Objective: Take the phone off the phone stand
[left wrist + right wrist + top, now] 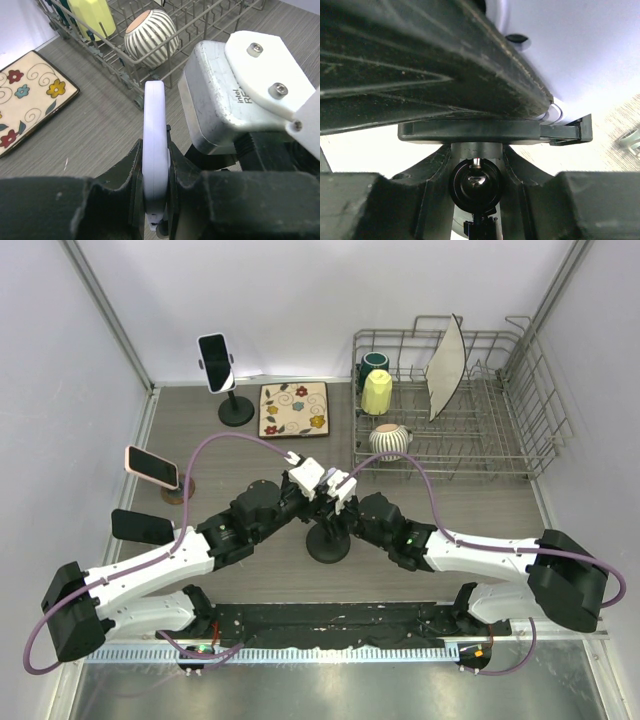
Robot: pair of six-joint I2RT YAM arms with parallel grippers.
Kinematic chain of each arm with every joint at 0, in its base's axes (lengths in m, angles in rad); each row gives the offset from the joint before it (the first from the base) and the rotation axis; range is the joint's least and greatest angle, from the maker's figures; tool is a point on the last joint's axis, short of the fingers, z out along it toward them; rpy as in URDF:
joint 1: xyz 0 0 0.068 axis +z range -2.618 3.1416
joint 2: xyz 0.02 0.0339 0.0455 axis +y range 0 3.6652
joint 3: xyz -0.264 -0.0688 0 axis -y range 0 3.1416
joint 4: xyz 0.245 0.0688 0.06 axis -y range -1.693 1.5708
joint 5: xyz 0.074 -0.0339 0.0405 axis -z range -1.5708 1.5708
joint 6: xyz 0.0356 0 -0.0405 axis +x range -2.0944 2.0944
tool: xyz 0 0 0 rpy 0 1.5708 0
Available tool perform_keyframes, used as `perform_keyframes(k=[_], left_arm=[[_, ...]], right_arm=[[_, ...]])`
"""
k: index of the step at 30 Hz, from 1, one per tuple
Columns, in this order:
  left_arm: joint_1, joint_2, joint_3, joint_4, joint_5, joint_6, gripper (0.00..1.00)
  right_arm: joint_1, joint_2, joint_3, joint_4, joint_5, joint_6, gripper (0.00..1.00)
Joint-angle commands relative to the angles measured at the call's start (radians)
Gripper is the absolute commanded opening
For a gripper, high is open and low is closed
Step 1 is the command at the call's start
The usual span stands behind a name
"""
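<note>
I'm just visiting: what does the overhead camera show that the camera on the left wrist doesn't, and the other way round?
Only the overhead view: an upright phone at the back and a pink-edged phone at the left, each on a stand, the white plate, and the middle stand's round base. Only the left wrist view: a pale phone seen edge-on, pinched in the left hand. Both: the dish rack holding the striped bowl and yellow cup, and the flowered tile.
</note>
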Motion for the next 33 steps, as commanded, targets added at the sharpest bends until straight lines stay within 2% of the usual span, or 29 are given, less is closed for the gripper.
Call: perform_keyframes(k=[1,6,11,17,27,33], left_arm=[[-0.010,-0.007,0.029,0.119,-0.013,0.005,0.00],[-0.008,-0.007,0.045,0.083,-0.004,0.057,0.00],[0.025,-0.007,0.081,0.010,0.082,0.094,0.00],[0.154,-0.024,0.095,0.010,0.231,0.057,0.00],[0.366,-0.056,0.131,-0.027,0.444,0.053,0.00],[0.412,-0.043,0.155,-0.056,0.522,0.053,0.00]], right_arm=[[-0.004,-0.008,0.009,0.046,-0.011,-0.016,0.01],[-0.004,-0.040,-0.032,0.029,-0.066,-0.067,0.01],[-0.014,-0.074,-0.068,0.015,-0.155,-0.087,0.01],[-0.018,-0.092,-0.080,-0.054,-0.224,-0.134,0.01],[-0.017,-0.072,-0.083,-0.131,-0.244,-0.165,0.01],[-0.017,-0.075,-0.078,-0.146,-0.247,-0.165,0.01]])
